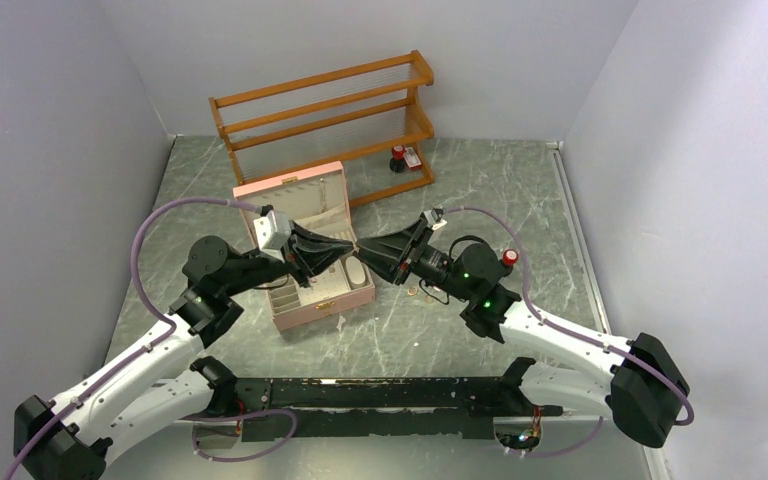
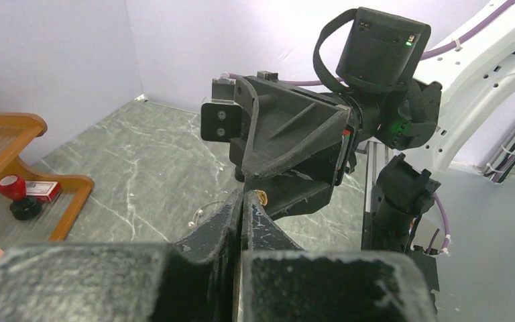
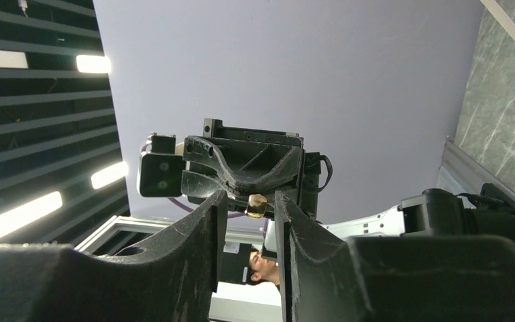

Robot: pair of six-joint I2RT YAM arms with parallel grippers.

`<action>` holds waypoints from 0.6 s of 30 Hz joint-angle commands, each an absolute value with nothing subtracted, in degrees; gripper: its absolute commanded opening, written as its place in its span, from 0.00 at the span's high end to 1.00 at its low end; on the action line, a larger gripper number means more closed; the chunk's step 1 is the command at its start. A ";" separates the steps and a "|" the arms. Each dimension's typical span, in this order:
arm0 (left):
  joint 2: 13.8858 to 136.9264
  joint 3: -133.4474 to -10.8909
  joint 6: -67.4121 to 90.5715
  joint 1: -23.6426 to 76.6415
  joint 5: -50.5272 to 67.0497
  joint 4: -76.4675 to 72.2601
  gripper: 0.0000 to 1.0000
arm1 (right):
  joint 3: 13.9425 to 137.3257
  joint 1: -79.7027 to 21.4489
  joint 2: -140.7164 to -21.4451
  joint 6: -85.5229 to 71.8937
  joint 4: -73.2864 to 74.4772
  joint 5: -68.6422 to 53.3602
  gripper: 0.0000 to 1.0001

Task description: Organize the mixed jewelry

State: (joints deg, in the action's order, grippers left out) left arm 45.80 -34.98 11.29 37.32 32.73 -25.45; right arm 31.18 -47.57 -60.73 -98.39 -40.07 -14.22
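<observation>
- Over the right edge of the pink box (image 1: 330,303), the two grippers meet tip to tip in mid-air. The left gripper (image 1: 348,247) points in from the left and the right gripper (image 1: 364,257) from the right.
- On my left wrist cam the left jaws are pressed flat together. A small gold ring (image 3: 257,204) sits right at their tip, so I read it as pinched there.
- The right jaws stand apart with the ring in the gap between them. On the right wrist cam I see a sliver of wall on both sides of the ring, so there's no grip from that side.
- So the ring is up off the table (image 1: 440,180), level with both sets of fingertips.
- The box is open, with its lid leaning back toward the rack (image 1: 320,82). I can see compartments, but they're too small on the top cam for me to tell what's in them.
- Loose bits lie on the table right of the box, near the right gripper — a silver hoop (image 2: 200,213) and a coppery speck (image 1: 412,291).
- Low down at the rack's right end there's a red-knobbed hand stamp with a little red-and-white packet (image 2: 40,190) touching it.
</observation>
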 commanded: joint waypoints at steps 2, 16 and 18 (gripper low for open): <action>45.32 -36.39 10.08 37.08 34.36 -27.51 0.95 | 31.96 -47.15 -60.13 -98.88 -42.60 -14.77 0.67; 45.43 -36.47 10.70 37.07 34.20 -28.04 0.95 | 31.76 -46.92 -60.38 -98.61 -43.45 -15.03 0.82; 45.44 -36.54 10.71 37.09 34.10 -28.04 0.95 | 31.52 -46.89 -60.38 -98.61 -43.53 -15.03 0.85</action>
State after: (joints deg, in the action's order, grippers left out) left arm 45.80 -34.98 11.33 37.32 32.86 -25.50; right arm 31.18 -47.33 -60.75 -98.35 -40.95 -14.66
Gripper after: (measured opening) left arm 0.056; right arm 0.184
